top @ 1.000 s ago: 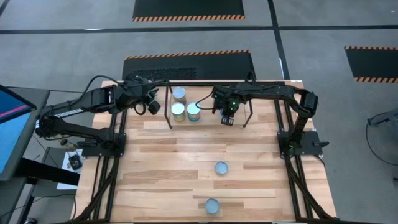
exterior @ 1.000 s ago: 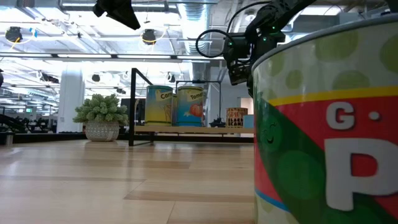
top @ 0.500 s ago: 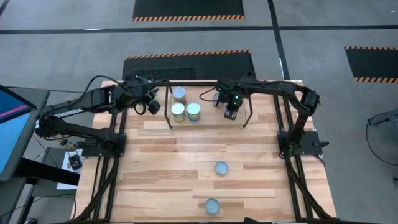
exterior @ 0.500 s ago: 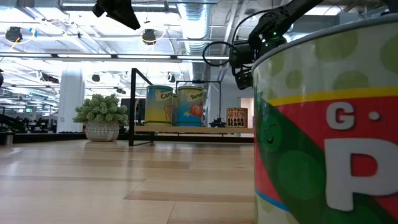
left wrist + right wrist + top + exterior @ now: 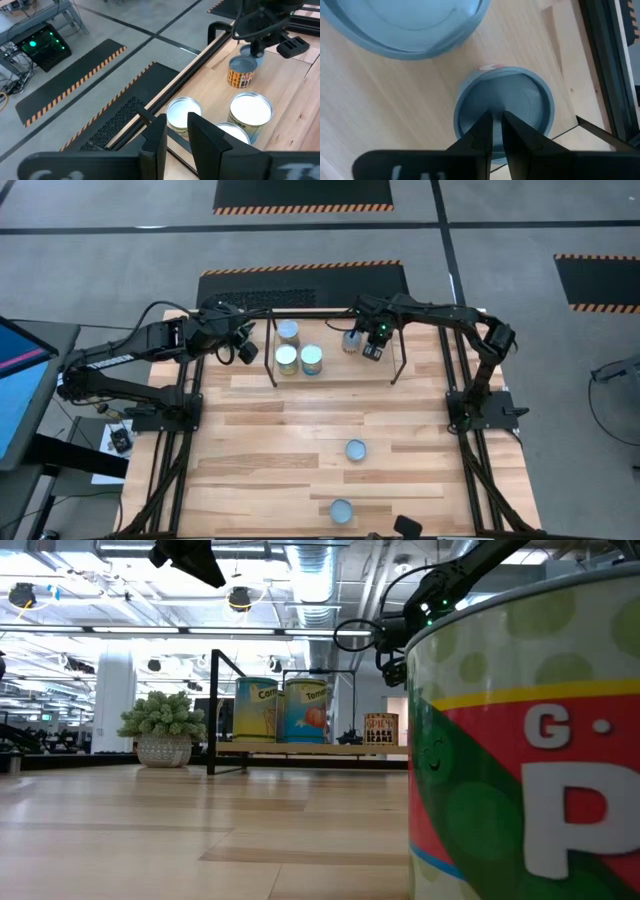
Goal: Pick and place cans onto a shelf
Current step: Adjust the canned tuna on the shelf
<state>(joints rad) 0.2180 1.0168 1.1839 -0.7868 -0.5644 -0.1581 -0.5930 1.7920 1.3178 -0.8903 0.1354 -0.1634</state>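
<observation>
The shelf (image 5: 272, 370) stands at the table's far edge, and its board shows in the low view (image 5: 300, 747). On it stand three tall cans (image 5: 288, 330) (image 5: 287, 359) (image 5: 312, 359) and two short cans (image 5: 352, 340). Two more cans stand on the table nearer the front (image 5: 355, 449) (image 5: 341, 511). My right gripper (image 5: 375, 345) hangs part open and empty above one short can (image 5: 505, 107), clear of it in the low view (image 5: 398, 660). My left gripper (image 5: 248, 350) waits part open and empty at the shelf's left end.
A can (image 5: 520, 740) stands right in front of the low camera and fills that view's right side. A potted plant (image 5: 165, 725) shows left of the shelf. A black frame (image 5: 185, 430) edges the table. Bare wood lies between the shelf and the two front cans.
My right gripper has gone toward the table's far edge and a little to the right, staying above the shelf. One short can, hidden under it a second ago, now shows beside it in the high view.
</observation>
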